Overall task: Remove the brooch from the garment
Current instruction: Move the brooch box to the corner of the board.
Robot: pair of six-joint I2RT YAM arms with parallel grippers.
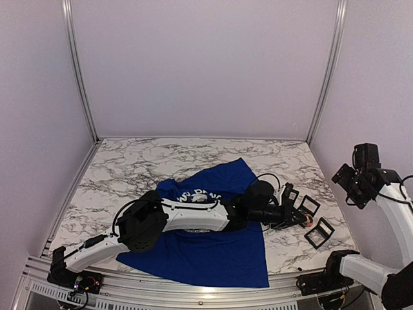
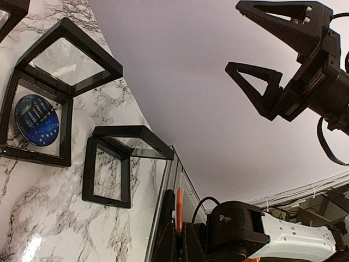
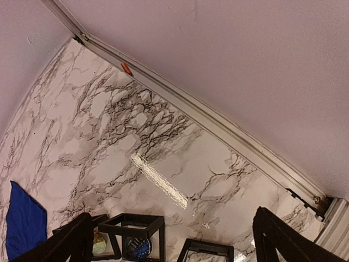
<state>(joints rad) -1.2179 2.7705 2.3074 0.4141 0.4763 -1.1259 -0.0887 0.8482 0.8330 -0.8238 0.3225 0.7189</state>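
Step, judged: brooch drop-off at display frames [image 2: 65, 131] | garment [image 1: 213, 258] flat on tabletop [image 1: 161, 161], under left arm | left gripper [image 1: 293, 216] at frames, jaws: closed on an item | right gripper [image 2: 233, 37] raised, jaws wide | blue disc [image 2: 36, 120] framed, possibly brooch | next: release, then withdraw clear of shirt.

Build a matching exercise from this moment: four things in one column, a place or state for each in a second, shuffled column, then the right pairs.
Things
1. T-shirt
2. right gripper
3. blue disc
4. edge-side frame

Places or states
A. lid swung open, nothing inside
B. lying inside a black frame
C. raised off the table, open
D. spread on the table under the left arm

Pairs: 1-D, 2-C, 3-B, 4-A
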